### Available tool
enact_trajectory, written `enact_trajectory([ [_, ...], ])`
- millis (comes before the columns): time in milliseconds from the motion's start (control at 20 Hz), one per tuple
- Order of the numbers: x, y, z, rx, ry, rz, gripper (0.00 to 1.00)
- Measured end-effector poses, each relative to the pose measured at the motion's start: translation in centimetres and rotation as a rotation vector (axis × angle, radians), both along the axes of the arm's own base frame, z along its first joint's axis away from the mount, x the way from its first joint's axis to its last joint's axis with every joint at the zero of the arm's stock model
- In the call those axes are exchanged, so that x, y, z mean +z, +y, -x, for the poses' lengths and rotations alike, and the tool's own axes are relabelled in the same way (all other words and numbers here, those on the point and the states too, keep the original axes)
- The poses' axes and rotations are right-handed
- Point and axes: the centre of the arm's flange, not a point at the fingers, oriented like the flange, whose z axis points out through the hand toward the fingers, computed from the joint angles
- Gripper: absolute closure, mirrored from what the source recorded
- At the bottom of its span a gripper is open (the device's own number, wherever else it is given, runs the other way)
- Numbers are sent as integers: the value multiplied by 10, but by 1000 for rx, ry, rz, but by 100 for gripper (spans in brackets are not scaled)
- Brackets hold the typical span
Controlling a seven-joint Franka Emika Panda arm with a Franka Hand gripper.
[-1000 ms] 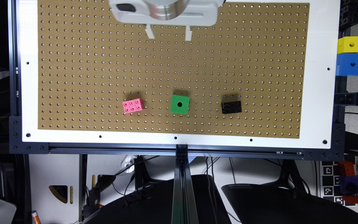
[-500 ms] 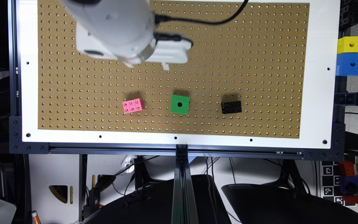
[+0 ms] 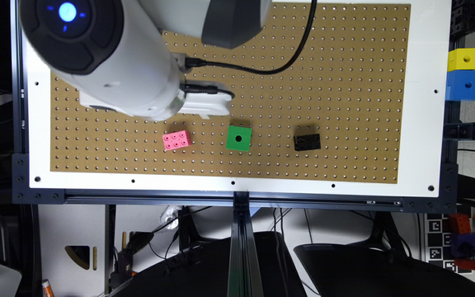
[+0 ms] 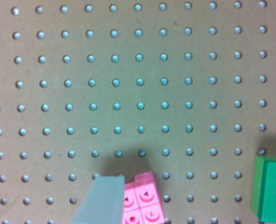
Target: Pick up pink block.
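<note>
**A:** Brown perforated pegboard (image 3: 344, 82) with a white border fills the workspace, and three pieces sit in a row on it. Where is the target?

**B:** The small bright pink plastic brick with six studs (image 3: 177, 140) lies toward the exterior view's left, with the green plastic cube with a round hole (image 3: 238, 138) beside it and the black studded brick (image 3: 307, 142) further to the right. All three are apart.

**A:** And the pincer?

**B:** The gripper (image 3: 204, 105) hangs just beyond the pink brick in the exterior view, holding nothing. In the wrist view one grey finger (image 4: 103, 200) overlaps the pink brick's edge; I see no second finger, so I cannot tell how wide it stands.

**A:** What could go wrong?

**B:** My worry is alignment. If that finger descends onto the studs rather than beside the brick, it would press or shove it aside. The brick also sits slightly skewed to the hole rows, so a squeeze on its corners could twist it loose.
</note>
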Motion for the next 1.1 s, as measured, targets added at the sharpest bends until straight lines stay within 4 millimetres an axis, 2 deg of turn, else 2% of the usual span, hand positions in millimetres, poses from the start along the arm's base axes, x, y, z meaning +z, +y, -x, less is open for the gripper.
enact_trajectory([
  [250,1,-4,-4,-2,-5,2,0],
  [500,2,-44,-14,3,-19,13,0],
  [850,-6,-44,-23,9,-14,10,0],
  [1100,-57,-43,-30,13,11,2,0],
])
